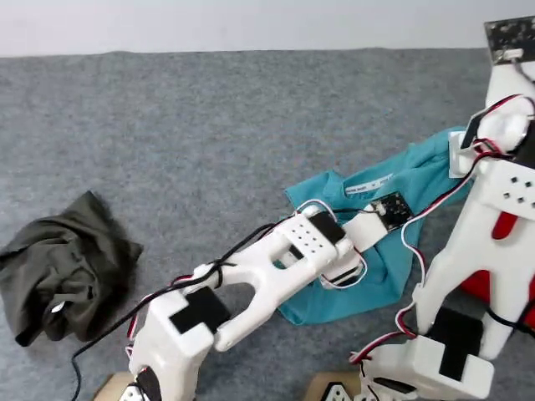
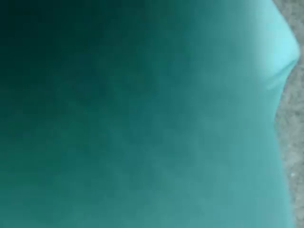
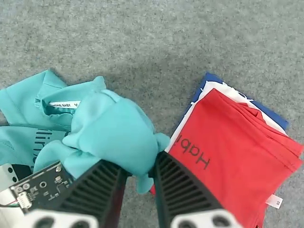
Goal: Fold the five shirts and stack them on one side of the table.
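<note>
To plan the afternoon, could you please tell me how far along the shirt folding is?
Done: a folded stack, red shirt on top, seemingly three. In hand: the teal shirt, unfolded, bunched in the right tool. Remaining: the dark shirt, lying crumpled.

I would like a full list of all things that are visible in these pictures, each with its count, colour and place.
teal shirt: 1, teal, crumpled, centre-right of the table
dark shirt: 1, dark olive, crumpled, left side of the table
folded stack: 3 layers, red on top with white and blue edges below, beside the teal shirt
table: 1, grey, carpet-like surface
left arm: 1, white, lying over the teal shirt
right arm: 1, white, at the right edge of the table
right tool: 1, black fingers, shut on a bunch of the teal shirt
</note>
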